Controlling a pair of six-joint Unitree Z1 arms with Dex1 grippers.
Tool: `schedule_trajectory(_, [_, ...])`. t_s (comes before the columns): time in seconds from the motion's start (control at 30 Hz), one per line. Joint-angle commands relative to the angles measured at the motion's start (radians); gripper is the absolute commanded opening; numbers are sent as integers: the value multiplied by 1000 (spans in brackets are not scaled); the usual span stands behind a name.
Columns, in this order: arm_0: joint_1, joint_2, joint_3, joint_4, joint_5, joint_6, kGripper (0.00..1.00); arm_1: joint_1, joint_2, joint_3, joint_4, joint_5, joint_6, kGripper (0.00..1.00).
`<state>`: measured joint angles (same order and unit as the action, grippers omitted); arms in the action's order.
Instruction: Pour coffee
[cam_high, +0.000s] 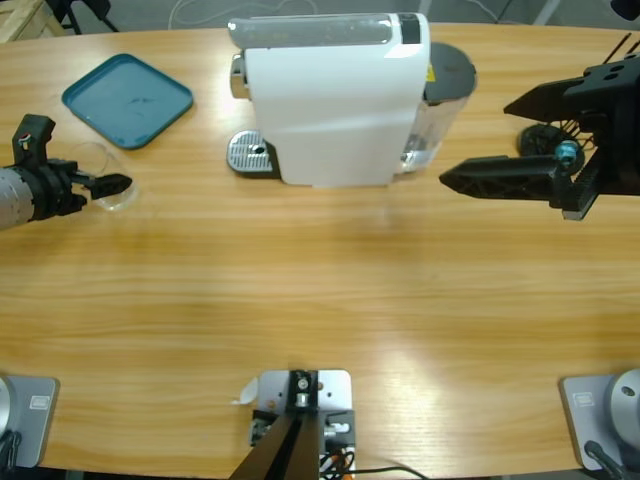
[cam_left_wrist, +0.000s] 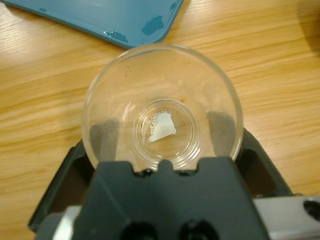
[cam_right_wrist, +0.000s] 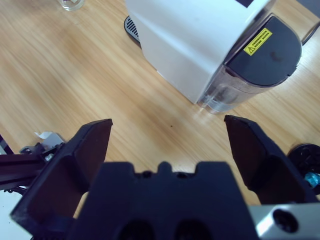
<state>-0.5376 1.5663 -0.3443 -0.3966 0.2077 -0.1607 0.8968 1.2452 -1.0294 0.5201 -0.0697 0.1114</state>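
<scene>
We've got the left hand (cam_left_wrist: 162, 165) pinching a small clear glass (cam_left_wrist: 162, 107) near the tabletop's left edge, just beside the teal tray (cam_high: 127, 99) that sits toward the far-left corner. In the left wrist view the jaws sit one each side of the glass wall, low down near the base, and we look straight into its mouth: there's barely any coffee (cam_left_wrist: 165, 132) in it, at most a thin wet film w/ a pale glint on the bottom, so we can't say for sure it holds liquid at all. The glass reads as light, rigid, thin-walled and smooth, so it's likely slippery under hard black jaws and won't forgive a knock or a hard squeeze; we'd judge a firm but modest grip on the lower wall is the right hold, since the rim flares wider and would let it slide. Keep it upright while moving; w/ so little inside, spilling is a small risk vs. dropping. The right hand (cam_right_wrist: 170, 135) is spread wide and holds nothing, hovering over the tabletop's right side near the white coffee machine (cam_high: 335, 95), whose dark-lidded clear water tank (cam_right_wrist: 250, 65) faces it. The machine stands at the far edge around the middle, its metal drip grate (cam_high: 250, 153) sticking out on the side toward the glass. We'd guess the glass has to end up on that grate, under the spout.
</scene>
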Motion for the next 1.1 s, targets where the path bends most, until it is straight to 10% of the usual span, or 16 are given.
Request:
schedule_trajectory(0.03, [-47,-28,-22,-35,-137,93,637,-29,-22,46,-5,4,-12,1000])
schedule_trajectory(1.1, [-141,365,-522,135,-414,285,555,-137,-213,236,21,22,-35,996])
